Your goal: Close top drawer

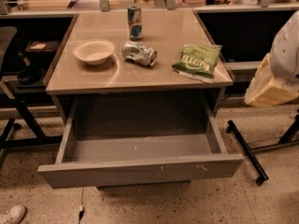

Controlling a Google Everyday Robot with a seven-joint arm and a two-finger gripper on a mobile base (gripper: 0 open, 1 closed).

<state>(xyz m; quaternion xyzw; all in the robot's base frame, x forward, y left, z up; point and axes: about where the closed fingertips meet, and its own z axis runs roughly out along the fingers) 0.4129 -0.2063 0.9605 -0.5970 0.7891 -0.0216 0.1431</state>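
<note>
Looking down at the top drawer [140, 169], pulled far out from under the table [159, 76].
On the table sit a white bowl [93, 51], a standing can [134, 22], a squashed can [139, 53] and a green chip bag [197, 60]. My gripper [271, 80] hangs at the far right, apart from the drawer; I cannot tell if it is loose or clenched.

Grey top drawer [140, 169], pulled far out.
Its plain flat front, scuffed white right of centre, sits level, below and left of the gripper [270, 84], well apart from it.
</note>
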